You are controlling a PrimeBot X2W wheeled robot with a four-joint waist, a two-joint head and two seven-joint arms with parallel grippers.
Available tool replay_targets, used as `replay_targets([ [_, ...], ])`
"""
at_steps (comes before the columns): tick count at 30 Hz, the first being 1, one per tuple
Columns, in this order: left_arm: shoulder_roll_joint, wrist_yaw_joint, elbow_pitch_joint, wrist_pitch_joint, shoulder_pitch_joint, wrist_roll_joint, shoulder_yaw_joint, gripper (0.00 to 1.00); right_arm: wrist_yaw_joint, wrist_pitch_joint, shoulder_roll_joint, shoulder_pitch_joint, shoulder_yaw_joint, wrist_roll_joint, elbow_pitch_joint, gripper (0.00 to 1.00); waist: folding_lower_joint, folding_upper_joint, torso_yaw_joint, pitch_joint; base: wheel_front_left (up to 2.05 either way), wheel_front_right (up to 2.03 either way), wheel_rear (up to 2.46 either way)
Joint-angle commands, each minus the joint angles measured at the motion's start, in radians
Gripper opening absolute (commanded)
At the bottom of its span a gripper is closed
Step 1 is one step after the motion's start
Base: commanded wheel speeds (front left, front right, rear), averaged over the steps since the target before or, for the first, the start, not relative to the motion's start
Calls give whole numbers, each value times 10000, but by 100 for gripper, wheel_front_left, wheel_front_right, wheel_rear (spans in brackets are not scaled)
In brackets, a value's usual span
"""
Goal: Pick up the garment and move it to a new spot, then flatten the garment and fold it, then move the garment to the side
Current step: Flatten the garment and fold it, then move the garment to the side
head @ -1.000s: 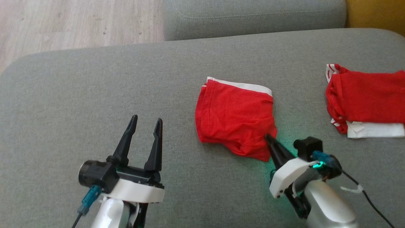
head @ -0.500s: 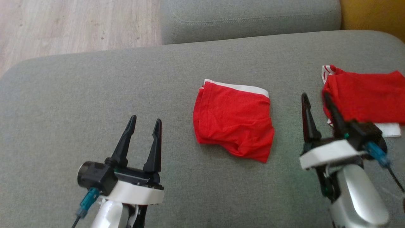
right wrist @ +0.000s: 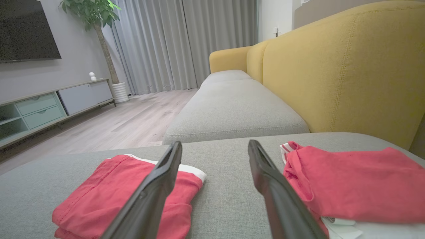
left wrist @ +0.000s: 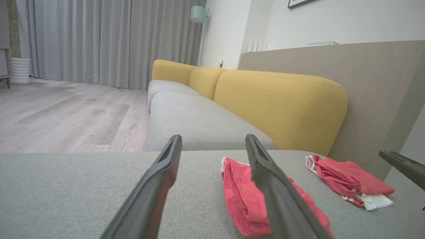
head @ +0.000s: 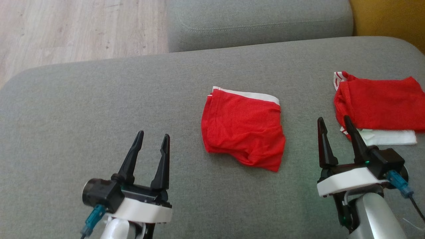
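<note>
The left gripper [head: 154, 133] hovers over the near left part of the grey seat cushion [head: 83, 99]. Its two dark tapered fingers are spread and hold nothing. The folded red shorts [head: 242, 131] lie well to its right, flat on the cushion near the middle, and touch neither gripper. In the left wrist view the shorts sit partly behind the right-hand finger [left wrist: 275, 192].

The cushion is a coarse woven fabric with a rounded far edge. Beyond it lie a pale wood-plank floor [head: 66, 30] and a second grey cushion [head: 259, 20] with a stitched seam.

The shorts are a thin red knit, softly creased and folded into a nearly square bundle, so the long axis is hard to call. A white waistband runs along the far edge and slopes slightly down to the right. The hems face the robot, and the near right corner comes to a point.

Right of the shorts and apart from them, the right gripper [head: 333, 118] has its jaws parted and empty, fingers pointing away from the robot. The shorts lie off its left finger.

Just past its right finger lies a second red garment [head: 378, 103], loosely folded. It has a red-and-white striped edge at the far left and white fabric showing along the near side. A mustard-yellow backrest [head: 388, 16] rises at the far right.
</note>
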Motion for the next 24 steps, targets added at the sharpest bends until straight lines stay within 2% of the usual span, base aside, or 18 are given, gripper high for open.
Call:
replay_targets([
  [1, 22, 15, -321, -82, -300, -59, 292, 100, 75, -104, 16, -244, 225, 63, -387, 100, 0, 0, 34, 13, 0, 0, 0],
  [8, 22, 15, -306, -82, -525, -1, 96, 100, 75, -104, 17, -653, 131, -173, 323, 100, 0, 0, 341, 547, 0, 0, 0],
  [17, 22, 15, -152, -82, -1004, -64, -114, 100, 75, 234, 18, -2155, 914, 691, 2880, 100, 0, 0, 879, 1284, 0, 0, 0],
  [24, 22, 15, -68, -82, -1216, -154, -318, 100, 75, 975, 18, -3003, 1359, 975, 5034, 100, 0, 0, 1229, 1515, 0, 0, 0],
])
